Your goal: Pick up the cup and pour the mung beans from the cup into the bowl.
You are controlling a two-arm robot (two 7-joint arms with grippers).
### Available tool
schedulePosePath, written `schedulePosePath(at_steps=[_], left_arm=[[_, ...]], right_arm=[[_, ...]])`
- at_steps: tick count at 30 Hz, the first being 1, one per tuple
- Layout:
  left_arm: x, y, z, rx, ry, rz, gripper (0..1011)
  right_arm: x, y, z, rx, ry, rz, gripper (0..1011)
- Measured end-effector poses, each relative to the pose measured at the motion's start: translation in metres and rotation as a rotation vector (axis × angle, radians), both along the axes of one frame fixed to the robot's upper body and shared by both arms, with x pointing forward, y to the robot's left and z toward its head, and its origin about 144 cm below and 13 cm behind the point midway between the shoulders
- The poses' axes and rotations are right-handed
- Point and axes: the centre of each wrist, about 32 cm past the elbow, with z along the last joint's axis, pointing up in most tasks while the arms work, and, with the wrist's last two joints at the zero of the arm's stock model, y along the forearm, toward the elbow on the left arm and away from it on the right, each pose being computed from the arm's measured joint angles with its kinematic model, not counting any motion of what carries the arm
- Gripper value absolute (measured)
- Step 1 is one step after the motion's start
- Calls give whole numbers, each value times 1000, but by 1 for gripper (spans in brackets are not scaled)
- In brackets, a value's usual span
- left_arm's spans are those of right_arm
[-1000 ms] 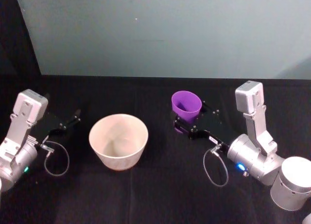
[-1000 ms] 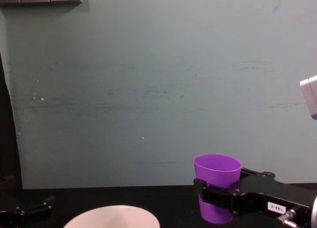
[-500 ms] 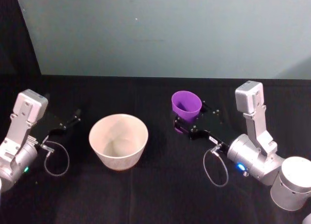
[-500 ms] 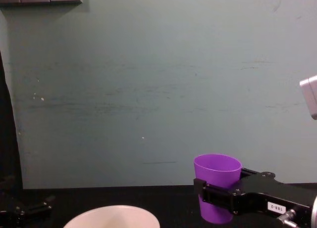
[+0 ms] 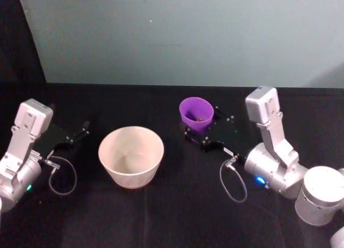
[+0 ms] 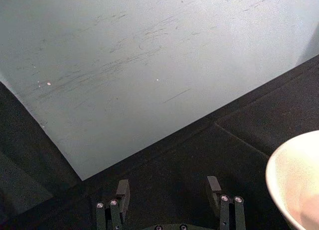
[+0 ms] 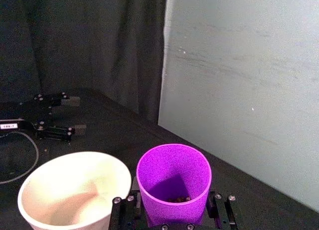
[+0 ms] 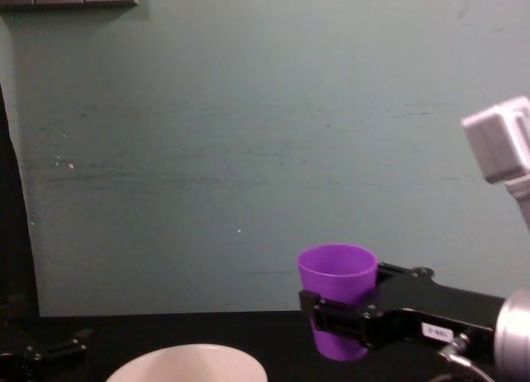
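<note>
Resting near the left edge of the table [image 5: 172, 215], the left pincer [image 5: 78, 135] sits idle with its fingers [image 6: 122, 194] spread apart and nothing between them. Just to its right, toward the middle of the table, stands the bowl [image 5: 131, 172], upright and mouth up. Beyond the bowl's right side and a little nearer the far edge is the cup [image 5: 196, 112], apart from the bowl. It stands upright, its long axis vertical, wide mouth up and narrow base down. A small heap of mung beans [image 7: 177, 199] lies at its bottom. The right pincer [image 5: 198, 136] reaches in from the right edge and is clamped on the cup's wall about halfway up, one finger on each side.
</note>
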Motion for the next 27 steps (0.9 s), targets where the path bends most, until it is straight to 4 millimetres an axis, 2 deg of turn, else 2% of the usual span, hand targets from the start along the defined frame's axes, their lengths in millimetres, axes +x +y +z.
schedulePosePath(at_steps=[12,27], left_arm=[[0,0,0,0,0,0,1011],[0,0,0,0,0,0,1011]], right_arm=[[8,20,26,-164,-69,32,718],[12,55,42,-459,-176,37,718]])
